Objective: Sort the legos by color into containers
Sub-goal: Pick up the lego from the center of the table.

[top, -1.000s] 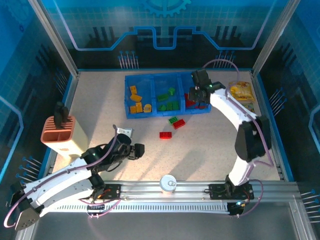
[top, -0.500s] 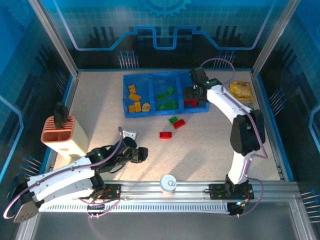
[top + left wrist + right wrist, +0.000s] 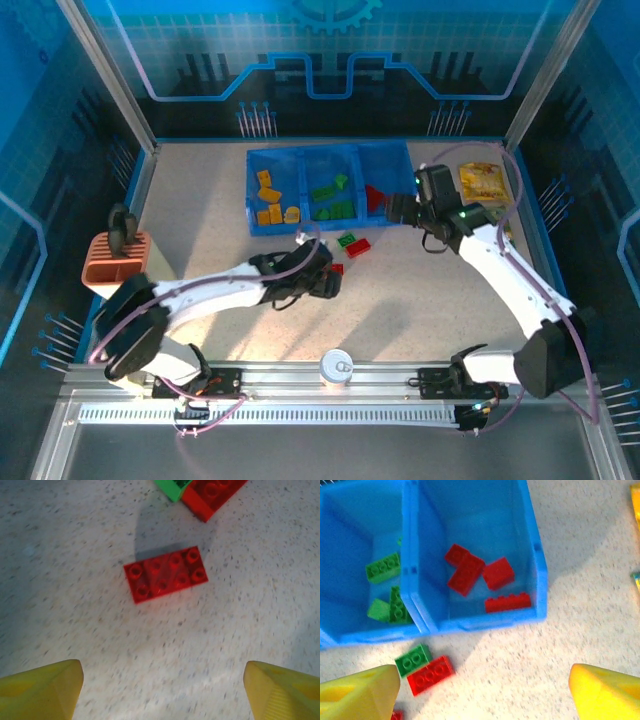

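Salmon-pink at the far left, the slotted holder [image 3: 112,262] stood well apart from the work. Next came the left gripper [image 3: 326,283], which hung low over the table [image 3: 200,200] with its jaws spread wide and nothing between them. Its wrist camera showed the two yellow fingertips [image 3: 42,689] at the lower corners and a lone red brick [image 3: 166,574] lying flat, studs up, ahead of the gap and untouched. The step in hand looked like the pickup of that brick. I judged the gripper needed to move forward, drop around the brick's short sides and close, then carry it to the right-hand compartment. Behind, the blue tray [image 3: 300,228] held yellow bricks [image 3: 270,202] in its left compartment, green bricks [image 3: 333,197] in the middle and red bricks [image 3: 376,196] on the right, so most of the sorting seemed done. Just in front of the tray a green and red pair [image 3: 352,243] lay touching on the table. Further right, the right gripper [image 3: 404,208] hovered by the tray's front right corner, released and empty. From overhead the lone brick was mostly hidden by the left gripper, whereas the left wrist view laid it bare. The right wrist view let about four red pieces be told apart in the right compartment, which overhead read as a blur. A yellow snack packet [image 3: 482,183] lay at the far right.
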You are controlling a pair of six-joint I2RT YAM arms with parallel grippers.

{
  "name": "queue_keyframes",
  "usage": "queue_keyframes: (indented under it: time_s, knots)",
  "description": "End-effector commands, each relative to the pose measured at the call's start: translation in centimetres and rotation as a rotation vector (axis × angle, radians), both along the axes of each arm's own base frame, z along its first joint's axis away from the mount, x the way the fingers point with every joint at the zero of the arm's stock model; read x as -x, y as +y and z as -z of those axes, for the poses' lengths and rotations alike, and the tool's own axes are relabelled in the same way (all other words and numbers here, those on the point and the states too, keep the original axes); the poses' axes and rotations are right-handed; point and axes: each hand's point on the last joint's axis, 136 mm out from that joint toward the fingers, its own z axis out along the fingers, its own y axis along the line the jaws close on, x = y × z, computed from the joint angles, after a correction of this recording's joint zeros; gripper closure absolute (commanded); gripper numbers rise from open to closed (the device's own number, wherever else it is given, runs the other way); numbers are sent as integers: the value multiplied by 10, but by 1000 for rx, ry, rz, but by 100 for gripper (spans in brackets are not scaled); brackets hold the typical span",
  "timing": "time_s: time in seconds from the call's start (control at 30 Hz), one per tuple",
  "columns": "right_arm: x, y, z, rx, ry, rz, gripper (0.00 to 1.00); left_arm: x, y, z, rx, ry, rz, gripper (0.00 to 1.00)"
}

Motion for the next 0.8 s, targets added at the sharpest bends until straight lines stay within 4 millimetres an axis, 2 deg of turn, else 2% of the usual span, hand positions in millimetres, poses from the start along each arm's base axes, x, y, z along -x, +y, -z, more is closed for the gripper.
queue_keyframes:
  time_s: [0.0,0.2,0.23,0.5,0.57,0.77]
  knots:
    - [20,-8,7,-20,-9,19,11,-17,-15,13,-28,55,0,15]
    - [48,-27,24,-37,-4,55,10,-44,-20,40,-168,113,-64,15]
    - [54,-30,33,-35,11,61,10,-46,-20,43,-187,117,-68,15]
    - [67,-39,46,-78,14,87,10,-50,-15,67,-282,156,-84,17]
    - [67,-38,48,-86,15,86,10,-50,-16,70,-285,160,-80,22]
    - [70,-38,51,-96,14,87,10,-51,-14,72,-305,153,-74,53]
